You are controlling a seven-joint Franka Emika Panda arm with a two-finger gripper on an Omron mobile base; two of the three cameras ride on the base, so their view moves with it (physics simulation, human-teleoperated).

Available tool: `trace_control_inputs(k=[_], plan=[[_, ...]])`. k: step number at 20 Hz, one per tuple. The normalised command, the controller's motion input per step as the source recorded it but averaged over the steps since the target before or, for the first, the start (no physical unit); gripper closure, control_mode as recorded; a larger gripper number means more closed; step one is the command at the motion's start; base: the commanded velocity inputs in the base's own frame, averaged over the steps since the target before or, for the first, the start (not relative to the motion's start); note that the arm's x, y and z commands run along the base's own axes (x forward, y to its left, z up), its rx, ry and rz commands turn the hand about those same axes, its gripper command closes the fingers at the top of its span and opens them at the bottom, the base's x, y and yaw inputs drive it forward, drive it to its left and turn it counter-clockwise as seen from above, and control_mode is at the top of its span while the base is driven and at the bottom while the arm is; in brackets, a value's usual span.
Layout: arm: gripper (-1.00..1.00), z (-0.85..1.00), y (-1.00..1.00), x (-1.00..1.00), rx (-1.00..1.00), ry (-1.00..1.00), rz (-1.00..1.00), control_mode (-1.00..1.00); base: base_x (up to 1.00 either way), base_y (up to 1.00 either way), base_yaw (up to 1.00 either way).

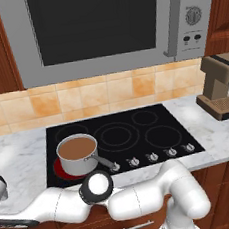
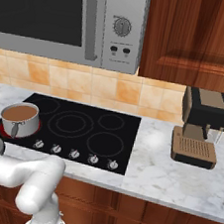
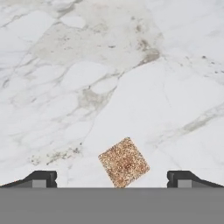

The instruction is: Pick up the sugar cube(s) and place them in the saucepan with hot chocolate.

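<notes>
A brown speckled sugar cube (image 3: 124, 162) lies on the white marble counter (image 3: 109, 78), seen from straight above in the hand view. My gripper (image 3: 112, 180) hangs over it, open, with one dark fingertip (image 3: 41, 179) far to each side of the cube and nothing held. The saucepan with hot chocolate (image 1: 78, 154) stands on the glowing red front-left burner of the black cooktop (image 1: 139, 134), its handle pointing toward the counter's front edge. From the right base view the saucepan (image 2: 19, 118) sits at the cooktop's left end. My arm reaches low to the left, past the counter's front edge.
A brown coffee machine (image 2: 203, 127) stands on the counter right of the cooktop (image 2: 81, 130). A steel microwave (image 1: 106, 27) hangs above the stove, with wooden cabinets around it. A row of knobs (image 1: 151, 157) lines the cooktop's front.
</notes>
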Motion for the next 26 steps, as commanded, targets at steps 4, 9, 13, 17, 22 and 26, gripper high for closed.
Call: trace_control_inputs(k=[4, 9, 13, 17, 22, 26], plan=[[-1.0, -0.5, -0.34, 0.0, 0.11, 0.03, -0.04, -1.0, 0.0, 0.0, 0.0], [-1.0, -0.34, -0.4, 0.0, 0.09, 0.0, -0.05, -1.0, 0.0, 0.0, 0.0], [-1.0, -0.34, -0.29, 0.0, 0.08, 0.0, -0.04, -1.0, 0.0, 0.0, 0.0], [-1.0, -0.34, -0.02, 0.01, 0.08, 0.0, 0.0, -1.0, 0.0, 0.0, 0.0], [-1.0, -0.4, 0.0, 0.07, 0.05, 0.0, 0.0, -1.0, 0.0, 0.0, 0.0], [-1.0, -0.29, 0.0, 0.14, 0.01, 0.0, 0.0, -1.0, 0.0, 0.0, 0.0]])
